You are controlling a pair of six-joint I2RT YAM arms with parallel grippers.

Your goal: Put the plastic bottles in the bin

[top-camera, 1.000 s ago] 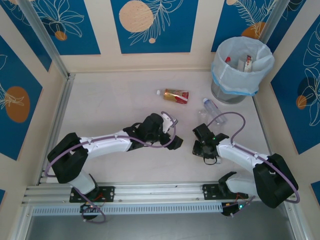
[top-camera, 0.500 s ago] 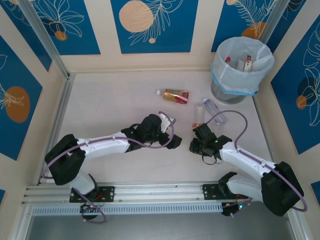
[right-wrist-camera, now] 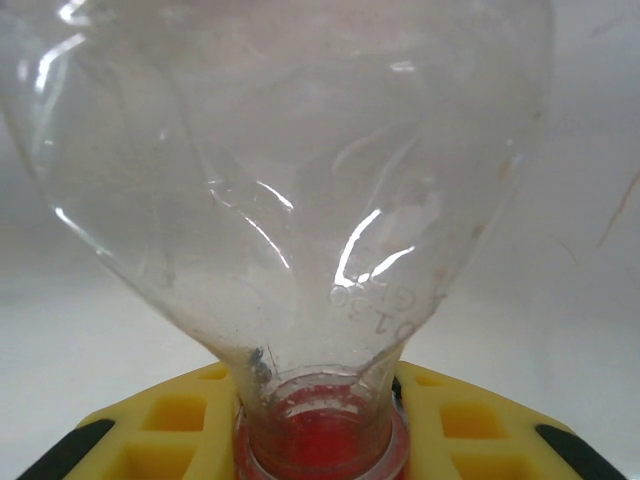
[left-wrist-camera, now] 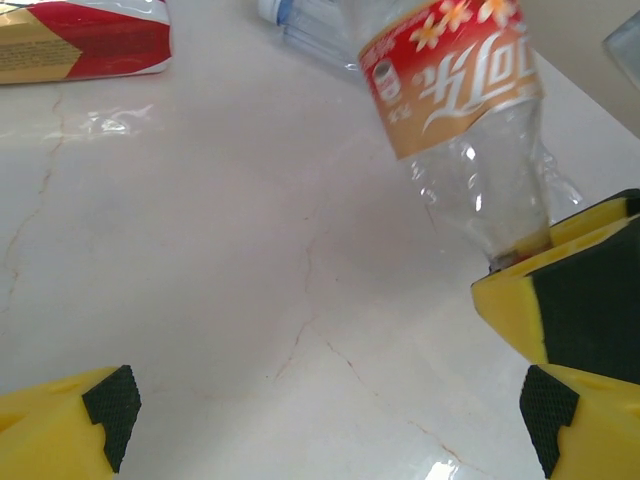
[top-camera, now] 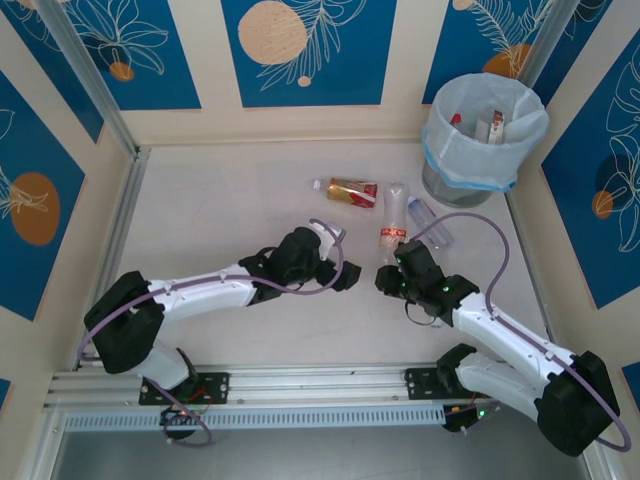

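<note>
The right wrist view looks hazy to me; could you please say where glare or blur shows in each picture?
Right wrist view: white glare streaks on the clear bottle gripped at its neck by the right gripper; the table behind is blurred. Left wrist view: sharp label, bright reflections on the glossy table. Top external view: even light, soft shadows under the arms.

The right pincer (top-camera: 386,272) has travelled forward and leftward away from its base, its arm stretching out, clamped on the red-capped neck of a clear crumpled plastic bottle with a red-and-gold label (top-camera: 394,215). That bottle (barely visible a second ago) now points toward the far wall, seemingly lifted off the tabletop (top-camera: 220,210). The left pincer (top-camera: 345,272) has shifted only slightly.
</note>
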